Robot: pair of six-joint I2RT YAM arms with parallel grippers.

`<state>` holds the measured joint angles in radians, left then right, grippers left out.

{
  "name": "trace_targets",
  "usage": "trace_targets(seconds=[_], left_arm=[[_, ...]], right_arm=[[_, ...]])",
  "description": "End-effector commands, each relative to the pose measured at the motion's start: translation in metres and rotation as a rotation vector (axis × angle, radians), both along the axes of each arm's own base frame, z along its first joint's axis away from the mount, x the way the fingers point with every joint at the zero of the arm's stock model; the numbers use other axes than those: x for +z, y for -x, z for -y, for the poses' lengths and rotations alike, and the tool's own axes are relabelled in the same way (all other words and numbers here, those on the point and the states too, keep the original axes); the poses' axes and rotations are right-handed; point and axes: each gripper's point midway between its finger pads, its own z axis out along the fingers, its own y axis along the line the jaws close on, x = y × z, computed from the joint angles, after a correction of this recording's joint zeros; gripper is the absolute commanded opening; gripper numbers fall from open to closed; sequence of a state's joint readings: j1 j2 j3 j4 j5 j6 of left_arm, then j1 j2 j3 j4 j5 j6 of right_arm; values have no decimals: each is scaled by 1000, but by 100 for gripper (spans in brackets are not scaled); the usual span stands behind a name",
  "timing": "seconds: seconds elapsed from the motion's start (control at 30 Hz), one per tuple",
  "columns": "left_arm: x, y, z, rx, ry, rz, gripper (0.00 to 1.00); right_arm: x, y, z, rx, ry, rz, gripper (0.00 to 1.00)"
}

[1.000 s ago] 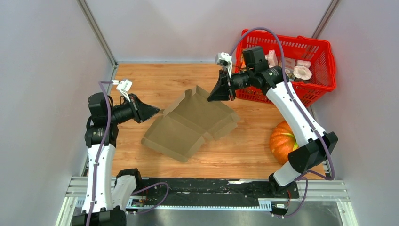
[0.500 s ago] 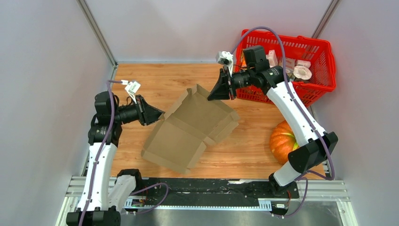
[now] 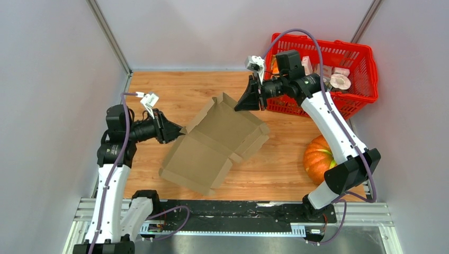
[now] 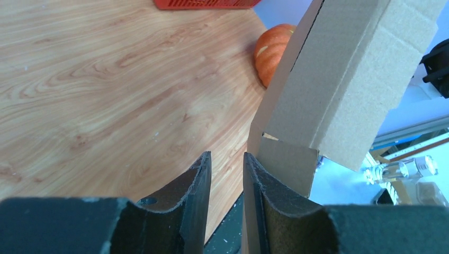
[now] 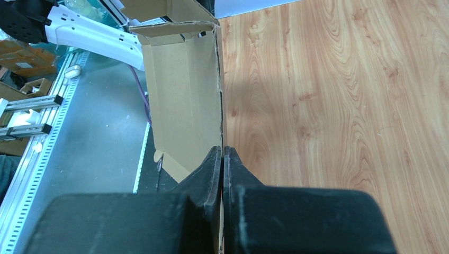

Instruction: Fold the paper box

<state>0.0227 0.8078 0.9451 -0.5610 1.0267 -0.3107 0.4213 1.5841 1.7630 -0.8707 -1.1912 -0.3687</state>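
The brown cardboard paper box (image 3: 217,140) is held partly unfolded above mid-table, its far wall raised. My right gripper (image 3: 245,101) is shut on the top edge of that far wall. In the right wrist view the thin cardboard (image 5: 182,95) runs between my closed right gripper (image 5: 222,149). My left gripper (image 3: 178,129) is at the box's left corner. In the left wrist view my left gripper (image 4: 226,156) stands slightly open with bare table showing in the gap. A box flap (image 4: 339,79) rests against the right-hand finger.
An orange pumpkin (image 3: 317,156) sits at the table's right edge, also in the left wrist view (image 4: 272,45). A red basket (image 3: 373,74) with small packages stands at the back right. Grey walls enclose the table. A metal rail runs along the front.
My left gripper has moved right to the box's left corner. The box's near panel has shifted and the far wall stands a little higher. The right gripper keeps its hold.
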Motion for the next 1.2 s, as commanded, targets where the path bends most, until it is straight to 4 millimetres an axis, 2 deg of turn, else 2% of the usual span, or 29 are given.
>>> trace_targets(seconds=[0.0,0.13,0.23,0.4,0.57,0.77,1.0,1.17], left_arm=[[23,-7,-8,48,41,50,37],[34,-11,-5,-8,94,47,38],[38,-4,-1,-50,118,67,38],[32,3,0,-57,121,77,39],[21,4,4,-70,77,51,38],[15,8,7,-87,50,45,32],[11,17,12,-114,42,72,39],[10,23,23,-175,59,72,37]], right_arm=[[16,1,1,9,-38,52,0],[16,0,2,1,-33,54,0],[18,1,2,-2,-35,62,0],[19,-1,1,-4,-36,58,0],[24,6,2,20,-57,53,0],[33,11,1,38,-87,64,0],[37,12,1,52,-109,54,0],[44,16,0,59,-138,55,0]])
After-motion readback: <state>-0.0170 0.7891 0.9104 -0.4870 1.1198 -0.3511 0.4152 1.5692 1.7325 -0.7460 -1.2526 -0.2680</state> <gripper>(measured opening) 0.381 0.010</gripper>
